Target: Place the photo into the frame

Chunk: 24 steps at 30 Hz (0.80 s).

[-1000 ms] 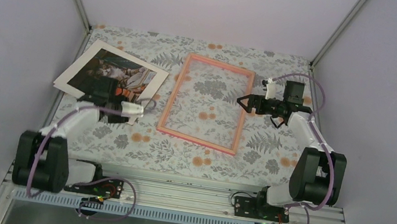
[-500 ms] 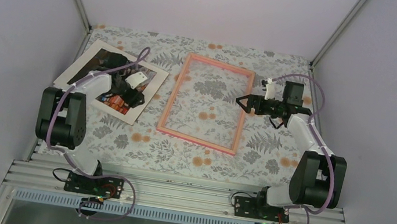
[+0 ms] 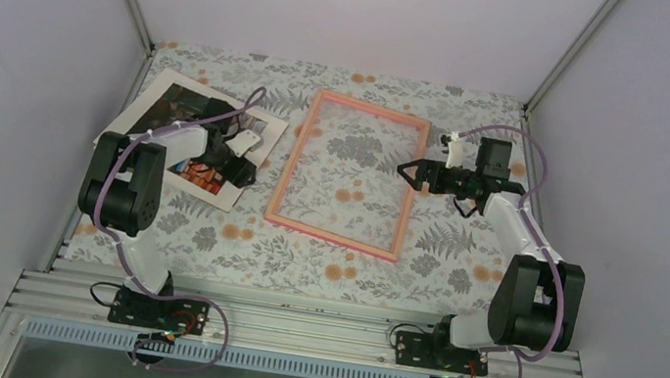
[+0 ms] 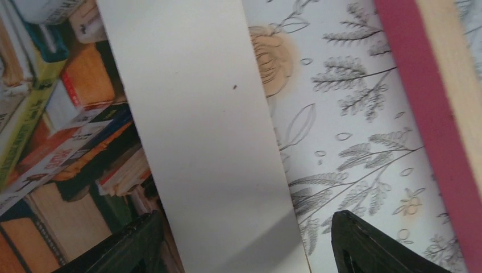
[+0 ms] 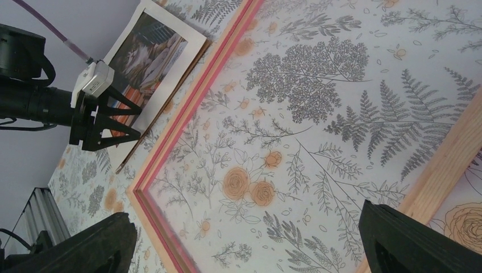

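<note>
From above there is one photo (image 3: 175, 105), one frame (image 3: 293, 158) and two grippers. The photo lies picture side up and askew on the floral table cover (image 3: 375, 86), left of the frame and apart from it. The left arm (image 3: 129, 180) crosses the print and hides its middle and near edge. The left gripper (image 3: 237, 171) hangs over the middle of the photo's edge nearest the frame, but this view does not show how its jaws stand. The right gripper (image 3: 410, 172) sits at the frame's right rail, released and holding nothing.

The left wrist camera shows only a slice. The photo's white border runs diagonally between two spread fingertips (image 4: 136, 244), one over the printed books and the other over bare cloth. Nothing is clamped, and contact with the paper cannot be told. The frame's pink rail is cut off at the right edge, with a strip of cloth between it and the print.

The right wrist camera looks across the pane, its own fingers (image 5: 96, 244) wide apart at the bottom corners. Beyond the frame's far rail, the left gripper's jaws gape over the photo's edge.
</note>
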Available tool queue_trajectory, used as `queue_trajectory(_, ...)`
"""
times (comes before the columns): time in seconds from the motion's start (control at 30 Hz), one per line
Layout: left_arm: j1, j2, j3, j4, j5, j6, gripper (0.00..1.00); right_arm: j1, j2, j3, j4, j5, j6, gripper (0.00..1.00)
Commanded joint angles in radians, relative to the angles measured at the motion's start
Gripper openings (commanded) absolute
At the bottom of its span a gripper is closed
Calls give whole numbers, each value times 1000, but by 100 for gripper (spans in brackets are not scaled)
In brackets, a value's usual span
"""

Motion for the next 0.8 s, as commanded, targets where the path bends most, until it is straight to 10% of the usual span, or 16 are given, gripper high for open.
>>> queue_trajectory(0.0, -28, 8, 19, 3, 62, -38, 74, 14, -13, -2, 26, -22, 7, 97)
queue_trajectory(0.77, 111, -175, -43, -109, 382, -7, 68, 122, -22, -10, 56, -74, 34, 97)
